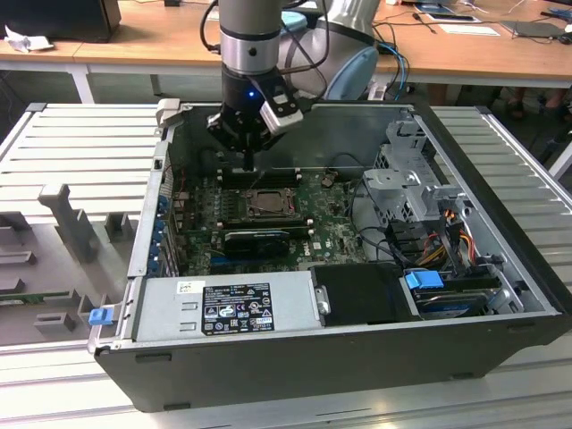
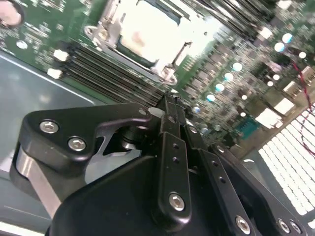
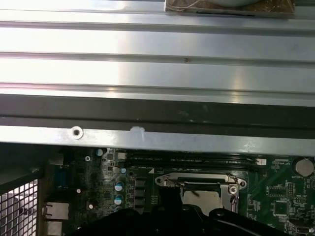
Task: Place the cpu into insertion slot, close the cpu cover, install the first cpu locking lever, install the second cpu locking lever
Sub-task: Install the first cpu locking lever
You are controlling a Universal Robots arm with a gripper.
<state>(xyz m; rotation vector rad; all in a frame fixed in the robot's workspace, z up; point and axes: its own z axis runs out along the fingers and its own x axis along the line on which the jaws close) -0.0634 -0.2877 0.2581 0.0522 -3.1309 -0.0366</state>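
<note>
1. One grey robot arm carries one black gripper (image 1: 250, 166). In the second wrist view the gripper (image 2: 171, 101) has its jaws clenched, the tips meeting in a narrow point.
2. One black, open-topped metal computer case (image 1: 357, 357) lies on a ribbed silver metal table (image 1: 80, 143).
3. The case holds:
   - one green motherboard (image 1: 331, 234);
   - one long black ridged card (image 1: 257, 239);
   - one grey metal power supply box (image 1: 170, 308);
   - a silver drive cage (image 1: 411, 179) with coloured cables beside it.
4. One square, metal-framed insertion slot (image 1: 266, 204) sits in the motherboard, on the far side of the ridged card.
5. The slot holds the cpu (image 2: 147, 34), a single small flat square chip with a pale face, also seen in the first wrist view (image 3: 206, 200).
6. The thin metal cpu cover (image 2: 109, 24) lies down around the chip, which shows through its square window. How the locking levers stand cannot be told.
7. The gripper hangs just past the slot's far edge, over the long dark memory slots (image 2: 98, 69). Whether it touches the board cannot be told.
8. One printed label (image 1: 235, 307), part white and part black, is stuck on the power supply box.
9. There are two blue plastic pieces: a tab (image 1: 101, 315) at the case's near corner on the exterior view's left, and a clip (image 1: 424, 279) near the drive cage.
</note>
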